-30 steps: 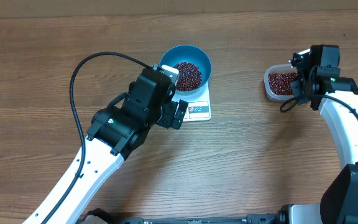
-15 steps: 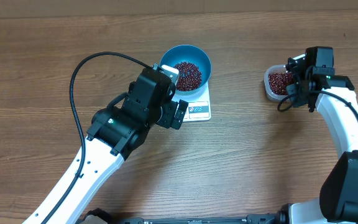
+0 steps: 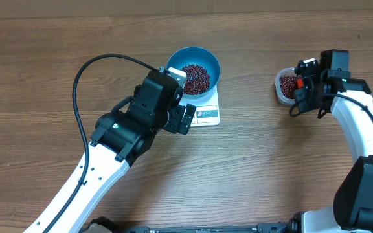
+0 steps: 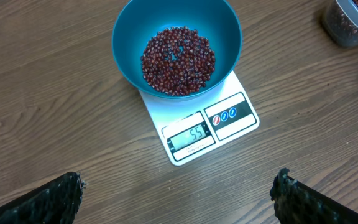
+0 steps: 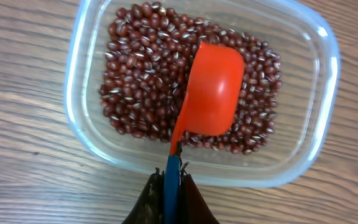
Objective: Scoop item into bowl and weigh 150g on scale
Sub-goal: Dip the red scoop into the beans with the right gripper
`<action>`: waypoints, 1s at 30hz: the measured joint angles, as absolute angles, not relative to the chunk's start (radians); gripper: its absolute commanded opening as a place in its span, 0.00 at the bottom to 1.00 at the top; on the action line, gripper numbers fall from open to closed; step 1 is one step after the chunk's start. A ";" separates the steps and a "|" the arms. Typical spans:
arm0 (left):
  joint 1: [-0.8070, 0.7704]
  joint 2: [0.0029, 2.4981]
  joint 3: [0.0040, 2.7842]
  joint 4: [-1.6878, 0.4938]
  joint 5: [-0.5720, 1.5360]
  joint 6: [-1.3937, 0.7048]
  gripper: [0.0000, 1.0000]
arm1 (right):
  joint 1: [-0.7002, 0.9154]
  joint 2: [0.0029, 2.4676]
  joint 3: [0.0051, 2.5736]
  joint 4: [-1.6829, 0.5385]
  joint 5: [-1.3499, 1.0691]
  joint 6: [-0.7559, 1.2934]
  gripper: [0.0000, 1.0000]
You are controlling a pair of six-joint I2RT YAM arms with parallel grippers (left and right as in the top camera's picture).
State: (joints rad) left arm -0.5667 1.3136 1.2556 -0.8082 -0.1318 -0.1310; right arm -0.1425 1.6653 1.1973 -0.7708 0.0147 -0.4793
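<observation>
Red scoop [image 5: 213,90] hovers over clear tub [image 5: 324,106] on wooden table [image 3: 271,168].

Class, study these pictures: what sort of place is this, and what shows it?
Probably a robotics test bench: robot arms work over a wooden table holding a scale, a blue bowl of beans and a tub.

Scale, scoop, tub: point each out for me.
scale [image 4: 190,135], left wrist view, on its display.
scoop [image 5: 213,90], right wrist view, on its orange cup.
tub [image 5: 79,106], right wrist view, on its clear left wall.
</observation>
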 measured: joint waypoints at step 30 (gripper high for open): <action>-0.567 1.314 1.256 -0.808 -0.132 -0.131 1.00 | -0.340 1.726 1.197 -0.777 -0.378 -0.426 0.04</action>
State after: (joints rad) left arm -0.5667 1.3136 1.2556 -0.8082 -0.1318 -0.1310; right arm -0.3405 1.7260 1.1973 -0.7769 -0.3782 -0.4259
